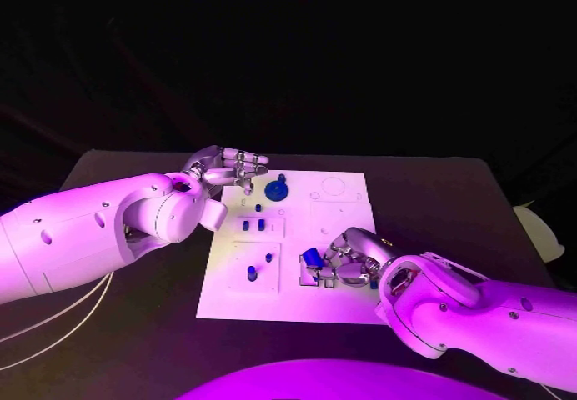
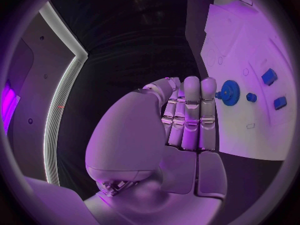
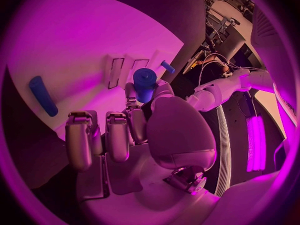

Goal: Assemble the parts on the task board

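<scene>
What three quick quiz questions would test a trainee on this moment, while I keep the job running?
1. True or false: the right robot hand is holding a blue part.
2. Which is nearer the blue gear on the task board? A: the left robot hand. B: the right robot hand.
3. Fill in: the left robot hand holds ____.

Key: 1 true; 2 A; 3 nothing.
</scene>
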`<control>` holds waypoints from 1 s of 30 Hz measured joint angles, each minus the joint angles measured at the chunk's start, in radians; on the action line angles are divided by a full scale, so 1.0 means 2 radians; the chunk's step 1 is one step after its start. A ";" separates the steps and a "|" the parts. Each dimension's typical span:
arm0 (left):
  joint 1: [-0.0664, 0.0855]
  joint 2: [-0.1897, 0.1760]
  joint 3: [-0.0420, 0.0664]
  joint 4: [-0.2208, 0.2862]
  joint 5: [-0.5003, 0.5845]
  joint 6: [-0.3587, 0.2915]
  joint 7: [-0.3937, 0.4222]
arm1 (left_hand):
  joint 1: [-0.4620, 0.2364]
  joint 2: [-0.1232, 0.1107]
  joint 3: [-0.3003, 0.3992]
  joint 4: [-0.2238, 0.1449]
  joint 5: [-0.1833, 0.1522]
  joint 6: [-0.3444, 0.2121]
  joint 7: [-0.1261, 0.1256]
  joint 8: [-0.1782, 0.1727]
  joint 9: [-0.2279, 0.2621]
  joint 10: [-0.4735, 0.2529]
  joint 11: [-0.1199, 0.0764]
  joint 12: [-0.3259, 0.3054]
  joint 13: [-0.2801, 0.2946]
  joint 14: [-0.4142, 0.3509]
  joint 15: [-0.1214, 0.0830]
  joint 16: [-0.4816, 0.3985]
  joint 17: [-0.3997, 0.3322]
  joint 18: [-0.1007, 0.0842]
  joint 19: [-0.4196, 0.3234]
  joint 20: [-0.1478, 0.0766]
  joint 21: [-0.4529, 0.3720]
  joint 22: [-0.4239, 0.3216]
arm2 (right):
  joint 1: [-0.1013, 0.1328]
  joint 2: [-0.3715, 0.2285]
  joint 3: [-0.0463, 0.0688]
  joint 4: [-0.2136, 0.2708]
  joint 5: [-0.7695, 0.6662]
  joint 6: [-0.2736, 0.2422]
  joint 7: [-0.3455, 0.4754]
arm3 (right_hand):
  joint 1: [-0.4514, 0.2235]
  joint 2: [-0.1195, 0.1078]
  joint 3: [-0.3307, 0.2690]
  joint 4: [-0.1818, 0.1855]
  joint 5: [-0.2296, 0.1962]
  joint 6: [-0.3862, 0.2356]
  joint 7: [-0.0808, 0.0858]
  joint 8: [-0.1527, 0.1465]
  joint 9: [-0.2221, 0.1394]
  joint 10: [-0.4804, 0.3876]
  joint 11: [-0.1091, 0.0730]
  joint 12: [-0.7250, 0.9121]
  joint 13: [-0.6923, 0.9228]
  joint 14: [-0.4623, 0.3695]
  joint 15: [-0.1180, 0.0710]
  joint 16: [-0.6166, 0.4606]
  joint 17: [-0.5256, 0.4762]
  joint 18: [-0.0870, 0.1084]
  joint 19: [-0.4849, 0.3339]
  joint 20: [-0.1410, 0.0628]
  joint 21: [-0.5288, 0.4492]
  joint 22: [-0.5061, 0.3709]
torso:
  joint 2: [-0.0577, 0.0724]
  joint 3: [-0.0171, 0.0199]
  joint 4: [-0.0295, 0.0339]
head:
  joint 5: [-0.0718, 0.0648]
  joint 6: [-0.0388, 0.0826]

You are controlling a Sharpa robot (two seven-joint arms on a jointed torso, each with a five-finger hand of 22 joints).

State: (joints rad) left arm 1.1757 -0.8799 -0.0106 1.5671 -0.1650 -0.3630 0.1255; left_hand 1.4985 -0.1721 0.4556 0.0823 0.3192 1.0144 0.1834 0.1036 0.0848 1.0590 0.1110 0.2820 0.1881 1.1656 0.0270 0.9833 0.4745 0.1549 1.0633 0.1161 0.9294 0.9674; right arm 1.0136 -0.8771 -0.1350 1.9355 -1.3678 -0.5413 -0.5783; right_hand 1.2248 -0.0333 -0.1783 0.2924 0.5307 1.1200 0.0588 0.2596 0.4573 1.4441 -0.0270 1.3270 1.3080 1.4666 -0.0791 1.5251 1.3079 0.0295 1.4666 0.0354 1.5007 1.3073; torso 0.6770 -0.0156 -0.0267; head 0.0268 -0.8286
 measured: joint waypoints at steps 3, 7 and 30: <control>0.000 0.000 0.000 0.000 0.000 0.000 0.000 | 0.000 0.000 0.000 0.000 0.000 0.000 0.000 0.000 0.000 0.000 0.000 0.000 0.000 0.000 0.000 0.000 0.000 0.000 0.000 0.000 0.000 0.000 | 0.000 0.005 0.000 -0.006 0.008 0.004 0.000 | -0.003 0.003 0.000 0.000 0.000 0.000 0.000 0.002 0.000 0.001 -0.001 0.002 0.000 0.000 0.000 0.000 0.000 0.000 0.000 0.000 0.000 0.000 | 0.000 0.0000 -0.0001 | 0.001 0.000; 0.000 0.000 0.000 0.000 0.000 0.000 0.000 | 0.000 0.000 0.000 0.000 0.000 0.000 0.000 0.000 0.000 0.000 0.000 0.000 0.000 0.000 0.000 0.000 0.000 0.000 0.000 0.000 0.000 0.000 | 0.000 0.008 0.000 -0.013 0.016 0.008 -0.001 | -0.003 0.003 0.000 0.000 0.000 0.000 0.000 0.003 0.000 0.001 0.000 0.002 0.000 0.000 0.000 0.000 0.000 0.000 0.000 0.000 0.000 0.000 | 0.000 0.0003 -0.0006 | 0.002 -0.001; 0.000 -0.001 0.000 0.001 0.000 0.001 -0.001 | 0.000 0.000 0.000 0.000 0.000 0.000 0.000 0.000 0.000 -0.002 0.002 0.000 0.000 0.000 0.000 0.000 -0.001 0.000 0.000 0.000 0.000 0.000 | 0.000 0.013 0.000 -0.021 0.027 0.018 -0.002 | -0.080 -0.028 -0.010 0.002 -0.142 0.009 -0.009 0.013 0.022 0.004 -0.003 0.002 0.000 0.000 0.000 0.000 0.000 0.000 0.000 0.000 -0.005 0.000 | 0.000 0.0004 -0.0008 | 0.004 -0.002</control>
State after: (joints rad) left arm 1.1759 -0.8825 -0.0106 1.5691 -0.1650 -0.3616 0.1237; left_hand 1.4985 -0.1722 0.4556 0.0824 0.3192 1.0144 0.1834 0.1036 0.0841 1.0553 0.1146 0.2820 0.1878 1.1656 0.0270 0.9833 0.4731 0.1549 1.0633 0.1161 0.9294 0.9672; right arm 1.0128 -0.8520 -0.1357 1.8942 -1.3136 -0.5044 -0.5814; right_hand 1.0644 -0.0887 -0.1992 0.2955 0.2468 1.1379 0.0409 0.2862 0.5020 1.4519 -0.0331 1.3317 1.3076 1.4666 -0.0789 1.5245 1.3076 0.0295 1.4665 0.0356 1.4909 1.3079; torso 0.6767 -0.0149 -0.0282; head 0.0357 -0.8336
